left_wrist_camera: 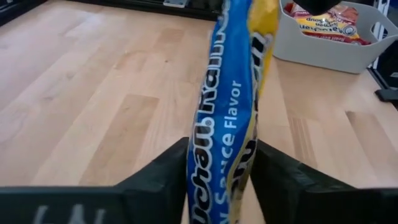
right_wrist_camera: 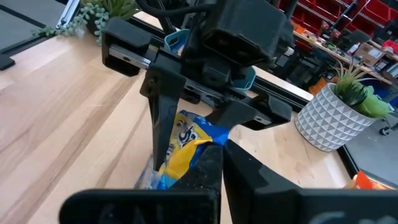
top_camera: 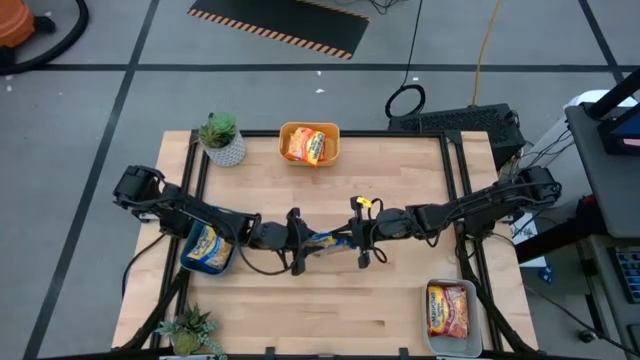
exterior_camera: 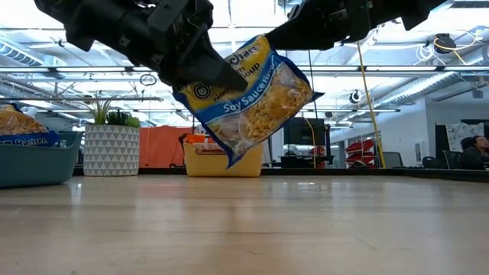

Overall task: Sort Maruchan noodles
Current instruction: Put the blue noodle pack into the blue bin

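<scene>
I have the blue-and-yellow crinkly plastic noodle packet [exterior_camera: 252, 95] pinched between both grippers mid-table, left gripper [top_camera: 297, 243] closing around its end, right gripper [top_camera: 362, 240] clamped.

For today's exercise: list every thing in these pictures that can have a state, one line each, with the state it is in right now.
blue packet: held tilted above the table, pinched between both grippers
left gripper: fingers around the blue packet
right gripper: shut on the blue packet
yellow bin: holds orange packet
blue bin: holds packets
grey bin: holds red packet
</scene>
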{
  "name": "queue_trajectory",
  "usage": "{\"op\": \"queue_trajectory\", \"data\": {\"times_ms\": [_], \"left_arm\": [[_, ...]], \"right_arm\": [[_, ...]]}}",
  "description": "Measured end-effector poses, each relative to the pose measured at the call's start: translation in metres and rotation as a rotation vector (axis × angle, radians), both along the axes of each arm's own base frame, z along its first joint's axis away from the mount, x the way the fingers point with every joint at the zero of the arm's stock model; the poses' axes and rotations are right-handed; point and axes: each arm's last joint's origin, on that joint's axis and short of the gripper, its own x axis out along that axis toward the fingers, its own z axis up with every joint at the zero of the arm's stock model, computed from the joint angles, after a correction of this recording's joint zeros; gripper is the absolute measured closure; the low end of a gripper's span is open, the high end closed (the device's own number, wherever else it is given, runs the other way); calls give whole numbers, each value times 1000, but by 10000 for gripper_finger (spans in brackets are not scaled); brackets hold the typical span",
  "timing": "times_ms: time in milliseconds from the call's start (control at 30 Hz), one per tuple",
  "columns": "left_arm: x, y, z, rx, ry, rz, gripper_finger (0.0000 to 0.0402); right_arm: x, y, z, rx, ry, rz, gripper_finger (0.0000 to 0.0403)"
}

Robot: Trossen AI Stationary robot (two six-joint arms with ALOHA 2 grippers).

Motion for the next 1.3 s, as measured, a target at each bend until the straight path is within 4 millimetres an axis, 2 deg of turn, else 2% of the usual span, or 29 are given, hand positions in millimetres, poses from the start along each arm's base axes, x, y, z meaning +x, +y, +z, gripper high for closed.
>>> {"op": "queue_trajectory", "data": {"times_ms": [233, 433, 567, 700, 767, 867, 967, 1133, 1300], "left_arm": [[0, 0, 0, 2, 0, -2, 306], [0, 0, 0, 1, 1, -2, 312], [-1, 0, 0, -5, 14, -7, 313], [-9, 0, 11, -22, 25, -4, 314], [-19, 3, 19, -38, 71, 10, 314], [-37, 10, 39, -160, 97, 88, 314], [-62, 18, 57, -238, 144, 166, 314], [-104, 29, 80, -375, 184, 276, 314], [-147, 36, 96, -532, 215, 357, 314]], "right_arm": [[0, 0, 0, 0, 0, 0, 403], [-3, -1, 3, -8, 2, 1, 391], [-15, -3, 19, 13, -8, -6, 362], [-36, -6, 39, 63, -16, -47, 330], [-48, -7, 48, 82, -21, -74, 317], [-67, -8, 60, 103, -14, -93, 304], [-83, -10, 67, 141, -5, -99, 298], [-101, -12, 70, 222, 44, -123, 296], [-109, -11, 68, 285, 91, -137, 296]]}}
